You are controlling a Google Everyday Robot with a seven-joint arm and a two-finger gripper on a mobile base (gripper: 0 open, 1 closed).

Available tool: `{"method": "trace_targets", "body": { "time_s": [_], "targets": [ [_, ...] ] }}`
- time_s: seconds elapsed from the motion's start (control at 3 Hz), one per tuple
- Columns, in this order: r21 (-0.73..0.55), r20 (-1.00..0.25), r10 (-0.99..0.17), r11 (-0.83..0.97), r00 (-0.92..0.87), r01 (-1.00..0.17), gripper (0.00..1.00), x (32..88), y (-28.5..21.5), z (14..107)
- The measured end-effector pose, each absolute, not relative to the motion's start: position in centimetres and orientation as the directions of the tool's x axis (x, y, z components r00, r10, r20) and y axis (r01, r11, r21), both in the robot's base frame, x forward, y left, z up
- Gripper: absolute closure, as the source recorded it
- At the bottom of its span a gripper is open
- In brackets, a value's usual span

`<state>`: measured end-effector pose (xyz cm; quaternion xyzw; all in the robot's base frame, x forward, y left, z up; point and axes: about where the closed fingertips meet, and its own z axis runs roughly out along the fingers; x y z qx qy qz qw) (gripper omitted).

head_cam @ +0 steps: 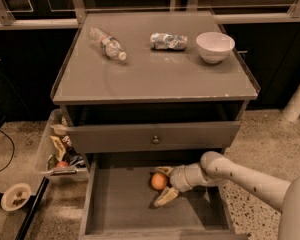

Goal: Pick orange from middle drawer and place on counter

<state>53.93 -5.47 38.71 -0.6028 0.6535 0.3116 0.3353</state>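
The orange point(159, 181) lies on the floor of the open middle drawer point(125, 209), near its back. My gripper point(163, 185) reaches in from the right, low in the drawer. Its fingers are spread open, one point(165, 171) behind the orange and one point(165, 197) in front of it, so the fruit sits between them. The fruit still rests on the drawer floor. The counter point(150, 76) is the grey cabinet top above.
On the counter lie a plastic bottle point(106, 42), a crumpled wrapper point(168, 41) and a white bowl point(215, 46). A shut drawer front with a knob point(155, 140) sits above the open drawer. A bin of clutter point(60, 151) stands at the cabinet's left.
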Motion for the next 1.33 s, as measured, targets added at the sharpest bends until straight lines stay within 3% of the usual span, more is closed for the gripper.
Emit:
{"method": "trace_targets", "body": {
  "time_s": [1.0, 1.33],
  "targets": [
    [0.003, -0.814, -0.579, 0.079, -0.048, -0.997, 0.87, 53.93, -5.46, 38.71],
    [0.003, -0.814, -0.579, 0.079, -0.048, -0.997, 1.0, 53.92, -5.46, 38.71]
  ]
}}
